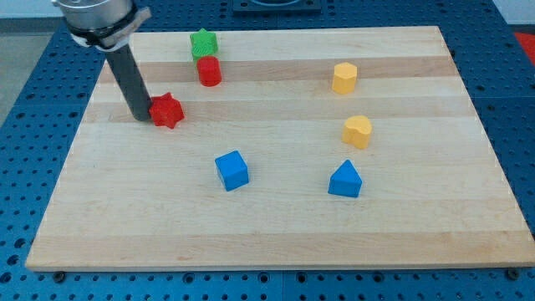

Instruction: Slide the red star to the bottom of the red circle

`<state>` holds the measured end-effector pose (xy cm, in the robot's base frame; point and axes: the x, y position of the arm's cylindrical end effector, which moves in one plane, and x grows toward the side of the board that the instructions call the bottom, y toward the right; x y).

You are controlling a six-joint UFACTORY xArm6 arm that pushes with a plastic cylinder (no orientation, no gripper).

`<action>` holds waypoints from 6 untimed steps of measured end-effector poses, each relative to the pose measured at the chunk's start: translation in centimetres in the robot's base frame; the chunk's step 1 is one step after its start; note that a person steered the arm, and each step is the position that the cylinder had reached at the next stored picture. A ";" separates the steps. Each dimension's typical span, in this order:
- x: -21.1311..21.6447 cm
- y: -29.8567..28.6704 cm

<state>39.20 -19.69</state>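
Item 1, red star (167,110): lay on the board's upper-left portion, below and to the view's left of the red circle (209,71), apart from it. Judged light, rigid, small; likely slid easily on smooth wood. No way to grasp it, push only. Its pointed outline probably made it apt to spin or slip off the rod if pushed off-centre; best contact judged to be square on a flat between points, on the view's left face.

Item 2, the tip (139,118): stood touching or just beside the star's view-left side. End effector was a plain rod w/ no jaws, so nothing opened, closed or held; it only pressed sideways.

Item 3, red circle: sat near the view's top, w/ a green star (203,43) touching or just above it. The spot below the circle was bare wood; room judged ample for a short push toward the view's right.

Item 4, board (276,242): left edge was fairly near the rod, top edge near the green star; neither lay in the expected path.

Items 5–8, well apart: blue cube (231,170) lower centre; blue triangular block (345,180), two yellow blocks (344,78) (358,132) at the view's right, shapes not certain. Risk judged: overshoot nudging the circle.
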 end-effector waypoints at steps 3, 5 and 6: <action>0.8 2.9; 3.5 4.4; 1.4 5.2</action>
